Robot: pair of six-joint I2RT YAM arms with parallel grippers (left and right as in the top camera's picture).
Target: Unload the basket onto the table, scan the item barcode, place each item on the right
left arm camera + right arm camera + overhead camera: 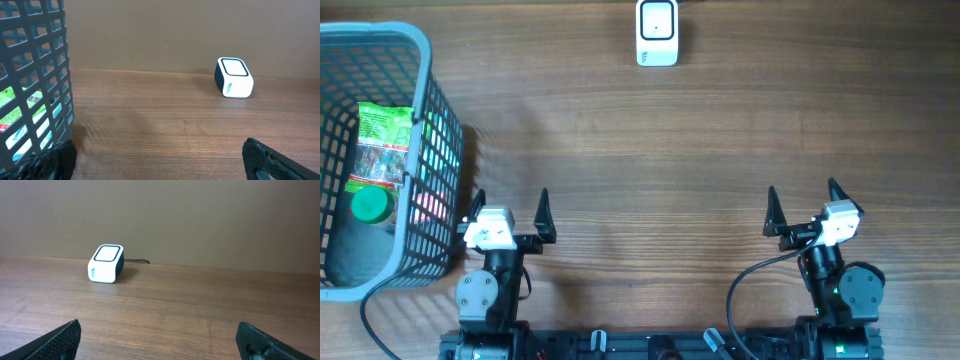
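- Bench point(650, 170): brown wood-grain surface, shown from overhead.
- Basket point(380, 32): grey plastic mesh, at the bench's left edge, just beside the left arm.
- Items to scan (both inside the basket): a green printed packet point(382, 140), and nearer the robot a green round cap point(370, 206) on a dark container. The packet's print is too small to read.
- Barcode scanner point(657, 32): white box with a dark-framed window on top, at the far middle of the bench, well apart from the basket and both arms. It has a small blue marking on its side (illegible) and a dark cable point(137, 261) behind it.
- Left pincer point(510, 197): jaws spread wide, holding nothing, at the near edge.
- Right pincer point(802, 190): jaws likewise wide and empty, at the near edge.
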